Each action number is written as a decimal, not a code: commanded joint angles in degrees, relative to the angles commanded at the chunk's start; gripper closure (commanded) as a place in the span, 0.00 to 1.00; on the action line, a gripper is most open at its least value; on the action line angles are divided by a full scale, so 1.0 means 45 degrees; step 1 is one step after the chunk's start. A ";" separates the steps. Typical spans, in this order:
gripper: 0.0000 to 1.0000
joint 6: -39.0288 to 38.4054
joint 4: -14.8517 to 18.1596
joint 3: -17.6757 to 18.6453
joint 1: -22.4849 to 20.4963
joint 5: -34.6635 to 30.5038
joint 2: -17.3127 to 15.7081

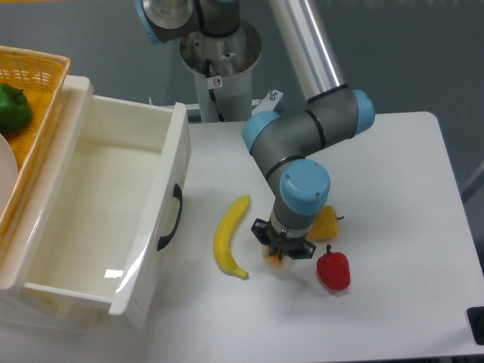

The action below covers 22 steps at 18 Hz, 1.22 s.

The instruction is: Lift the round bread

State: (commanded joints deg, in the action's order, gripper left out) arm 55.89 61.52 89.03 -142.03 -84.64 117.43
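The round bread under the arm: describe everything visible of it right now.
Little of the round bread shows: a small orange and pale cream patch with a glossy, plastic-like look, peeking out below the gripper. The rest, including its top, is hidden by the wrist. The dark fingers sit closed in on it from both sides. It lies low over the white table, between the banana and the red pepper, just in front of the yellow pepper. Whether it has left the table cannot be told.

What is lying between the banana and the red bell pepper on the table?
In the camera view, the gripper, shut on the round bread, sits between the banana and the red bell pepper.
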 joint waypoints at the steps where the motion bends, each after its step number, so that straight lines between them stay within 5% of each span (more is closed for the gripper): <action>1: 0.91 0.0215 0.0116 0.0019 0.0019 0.0000 -0.0137; 12: 0.91 0.3087 0.1523 0.0039 -0.0019 0.0000 -0.1875; 22: 0.92 0.3674 0.2129 0.0195 -0.0176 -0.0020 -0.2033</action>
State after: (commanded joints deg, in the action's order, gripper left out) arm 72.42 71.10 89.91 -142.82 -84.73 108.28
